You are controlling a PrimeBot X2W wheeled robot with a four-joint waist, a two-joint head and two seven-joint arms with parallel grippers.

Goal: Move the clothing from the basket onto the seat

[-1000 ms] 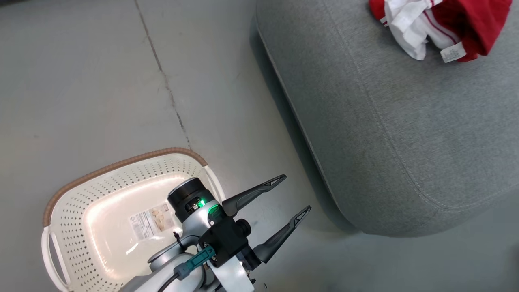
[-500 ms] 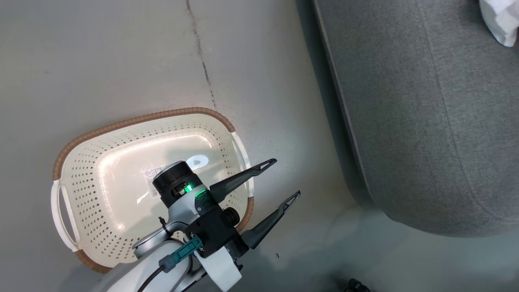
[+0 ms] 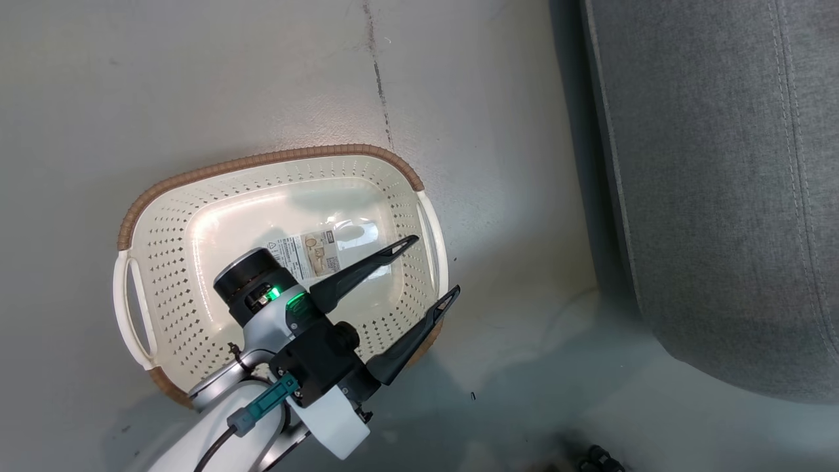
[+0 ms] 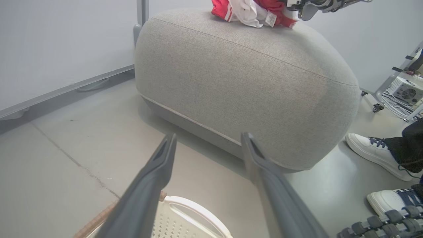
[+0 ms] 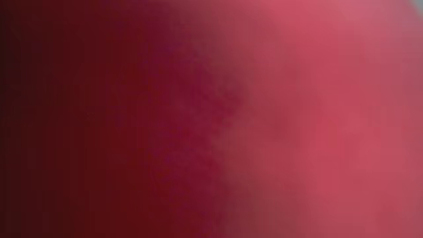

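Basket on the floor, seat beside it, clothing on top of the seat.

In the head view the basket sits on the floor to the left of the seat, a strip of floor between them. A label lies flat on the basket's bottom. The left gripper hangs over the basket's seat-side end (fingers pointing toward the seat). In the left wrist view the clothing lies bunched on the seat's far top, and a person's shoes stand on the floor right of the seat.
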